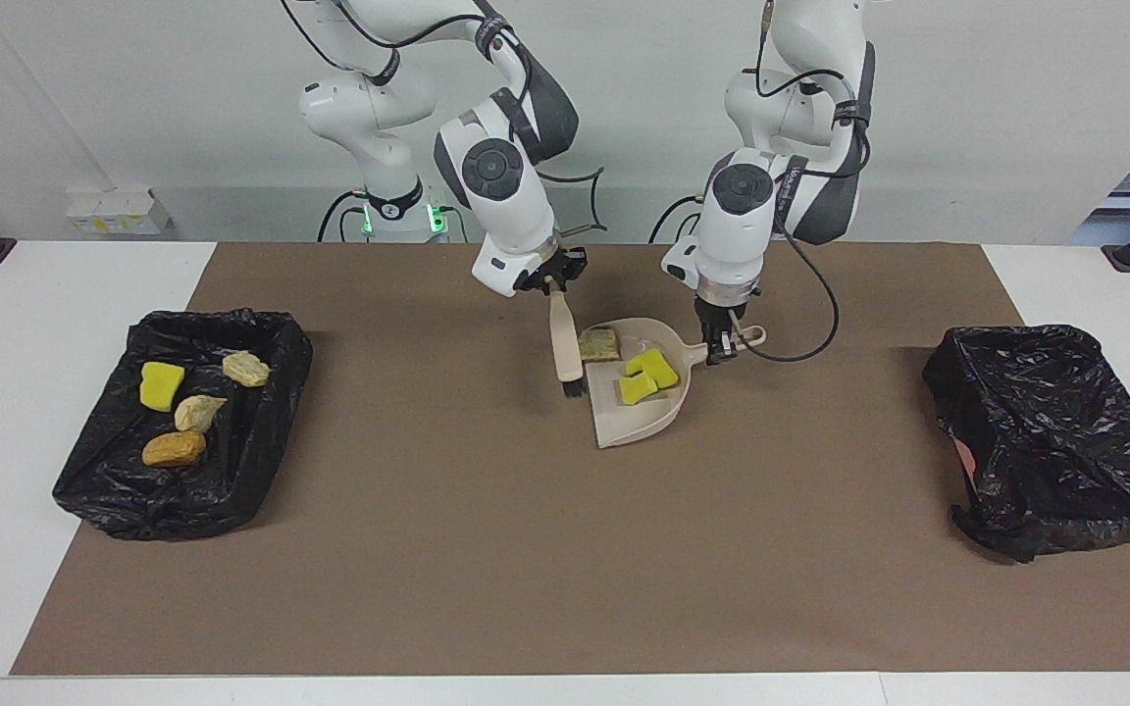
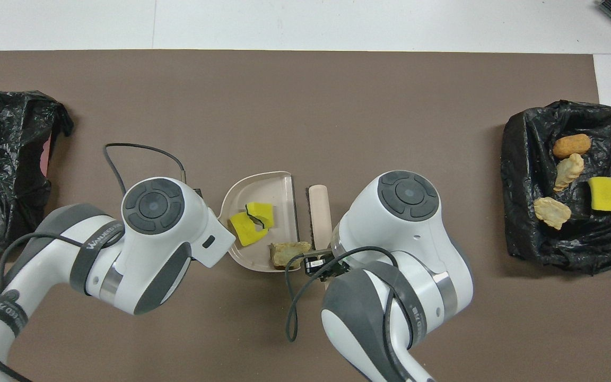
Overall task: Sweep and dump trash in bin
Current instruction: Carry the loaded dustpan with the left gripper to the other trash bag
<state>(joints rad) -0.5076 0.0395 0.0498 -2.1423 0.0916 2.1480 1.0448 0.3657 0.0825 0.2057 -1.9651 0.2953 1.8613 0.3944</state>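
Observation:
My left gripper point(image 1: 725, 345) is shut on the handle of the beige dustpan point(image 1: 636, 422), over the middle of the brown mat. The pan point(image 2: 263, 183) carries trash: two yellow sponge chunks point(image 1: 648, 376) point(image 2: 252, 225) and a tan lump point(image 1: 599, 343) point(image 2: 289, 253). My right gripper point(image 1: 553, 284) is shut on the handle of the beige brush point(image 1: 562, 343), which hangs bristles down beside the pan, outside it. From overhead both grippers are hidden under their wrists; the brush point(image 2: 320, 209) shows there. A black-bagged bin point(image 1: 261, 431) at the right arm's end holds several scraps point(image 1: 174, 449).
A second black-bagged bin point(image 1: 1046, 431) point(image 2: 3, 170) sits at the left arm's end of the table, and I see no scraps in it. The bin holding scraps point(image 2: 523, 223) shows at the other end from overhead. White table point(image 1: 25, 294) borders the brown mat point(image 1: 526, 549).

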